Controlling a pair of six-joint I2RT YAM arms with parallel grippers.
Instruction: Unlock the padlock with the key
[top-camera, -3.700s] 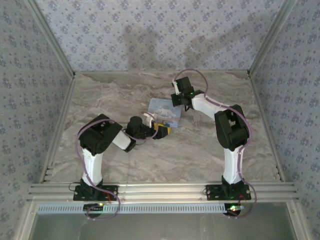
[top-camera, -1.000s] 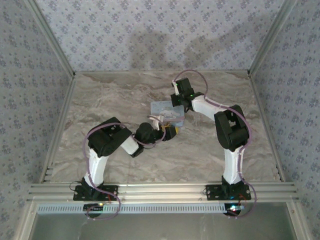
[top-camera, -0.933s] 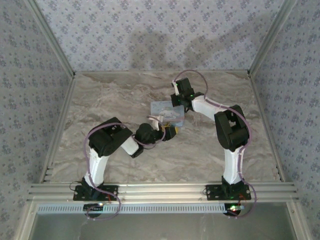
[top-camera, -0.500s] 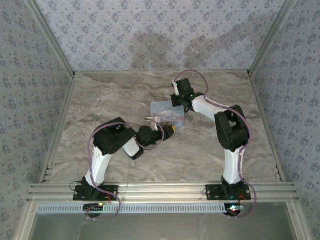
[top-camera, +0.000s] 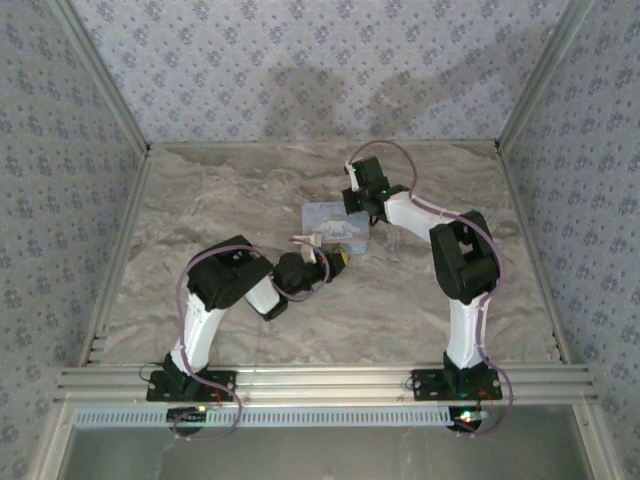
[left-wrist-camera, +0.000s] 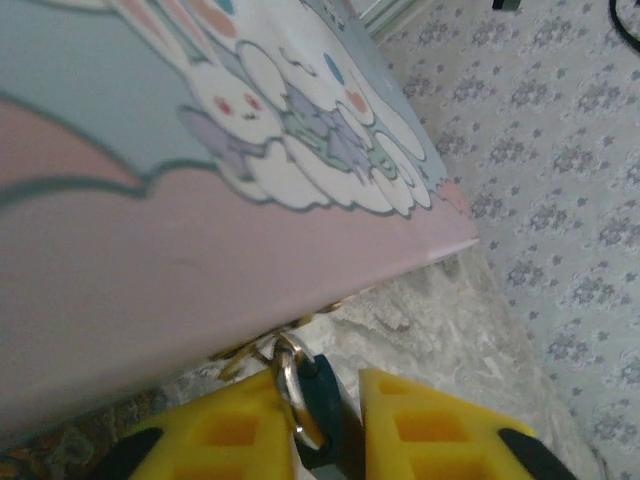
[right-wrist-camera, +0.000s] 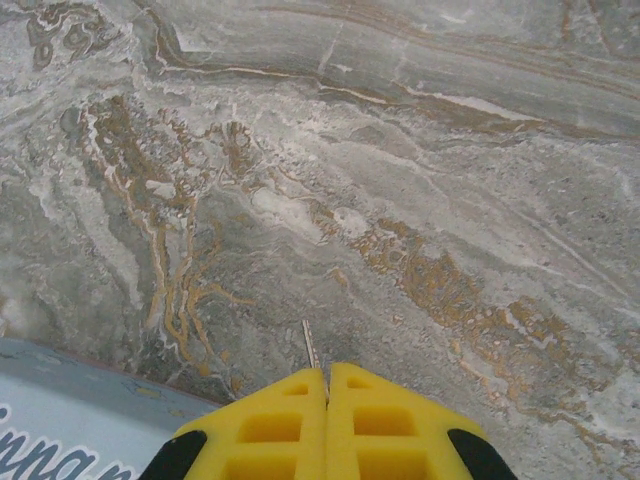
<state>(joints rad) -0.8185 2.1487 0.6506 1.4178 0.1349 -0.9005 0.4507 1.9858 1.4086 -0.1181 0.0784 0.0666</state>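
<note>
**Left claw closing round padlock; key waiting in right claw**

Top view: the left claw (top-camera: 341, 259) sits at the near edge of the box (top-camera: 330, 218). Over the last second its arm has pushed in closer to that edge and the jaws have drawn in from wide to narrow. The right claw (top-camera: 357, 211) is at the box's right side and has not moved.

Left wrist: the padlock (left-wrist-camera: 322, 402) hangs by its shackle (left-wrist-camera: 287, 366) just under the box's near edge, between the yellow fingers (left-wrist-camera: 425, 425). One finger looks to be against it, while a thin dark gap seems to remain at the other. I cannot tell whether it is pinched yet.

Right wrist: the jaws are clenched on the key (right-wrist-camera: 309, 347), and its thin tip pokes out past the fingertips. It is over the table (right-wrist-camera: 420, 160), just off a corner of the box.

Judgement: the padlock is about to be steadied. After that the key has to come round the box to the keyhole, which these views do not show.
</note>
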